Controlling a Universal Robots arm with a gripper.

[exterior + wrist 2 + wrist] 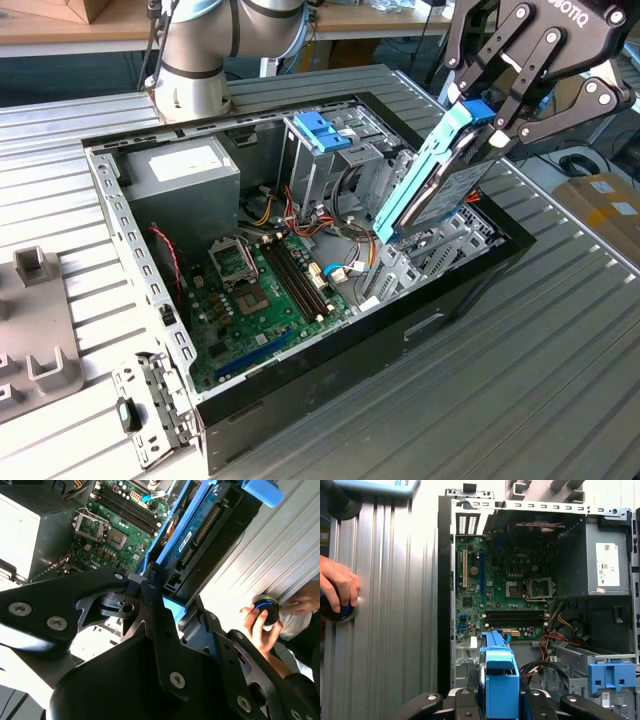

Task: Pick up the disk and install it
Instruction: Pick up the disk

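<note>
Here, the exterior view gives the full attitude of the disk (440, 190): it is steeply tilted, its upper end above the rim of the open computer case (400, 330) and its lower end down at the drive cage (420, 255) on the exterior view's right. The gripper (480, 110) is pressed together on the upper end, pinching the light-blue carrier frame from both sides.

The first wrist view looks along the disk's blue edge (501, 680), between the fingers (462, 700), and straight down into the case. It also shows a person's hand (339, 587) resting on a dark round device on the ribbed table (395, 605), well apart from the case. The second wrist view shows the disk's dark-blue circuit-board face (195, 535) and the same hand (260, 625) on the device (266, 609).

Contents of the case, per the exterior view:
- motherboard (270, 290), flat on the floor;
- grey power-supply box (185, 175), in the far corner;
- blue latch piece (322, 130), atop the upright bay;
- bundled cables (300, 215), between board and bays.
</note>
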